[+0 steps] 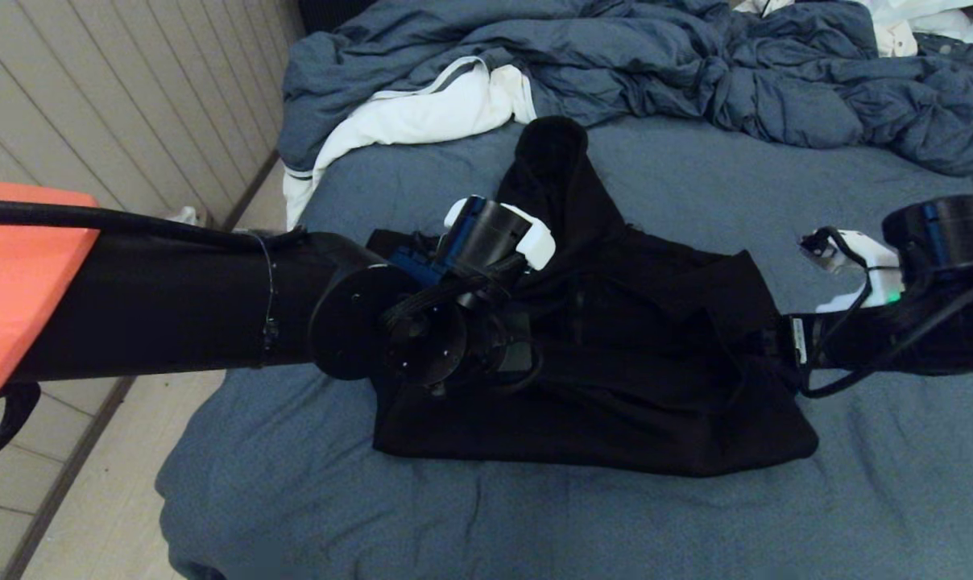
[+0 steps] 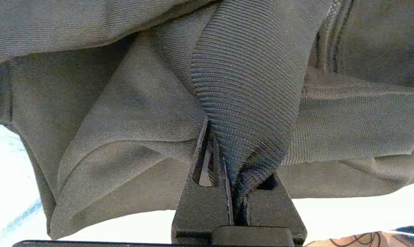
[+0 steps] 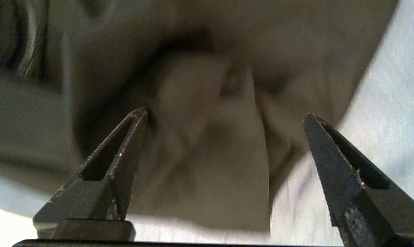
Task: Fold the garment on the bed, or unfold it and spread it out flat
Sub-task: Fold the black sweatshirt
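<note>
One garment (image 1: 615, 354) on my list: a plain black hoodie lying bunched near the middle of the bed (image 1: 857, 499), its hood (image 1: 552, 161) pointing toward the far end and its lower edge running across the near side. I read no brand, label or writing on it from any view; the wrist cameras show only ribbed knit and seams.

Item, bed: wide, covered in a blue-grey sheet, with the hoodie taking up a small part of it.

Item, left hand (image 2: 232, 178): over the left part of the hoodie. In the left wrist view its fingers (image 2: 202, 192) are pressed together on a twisted fold of ribbed black fabric, so I log it as gripping the garment. In the head view the left arm (image 1: 172, 306) crosses from the left edge and hides the hand itself.

Item, right hand (image 3: 224, 116): at the right edge of the hoodie, fingers (image 3: 333, 164) spread wide apart with fabric lying beyond them and nothing between the tips. I log it as open and holding nothing.

Item, blue-grey duvet (image 1: 696, 72): rumpled across the far end of the bed, apart from the hoodie.

Item, white cloth with grey stripes (image 1: 422, 113): beside the duvet at the far left, draped over the bed's edge. No lettering legible on it.
</note>
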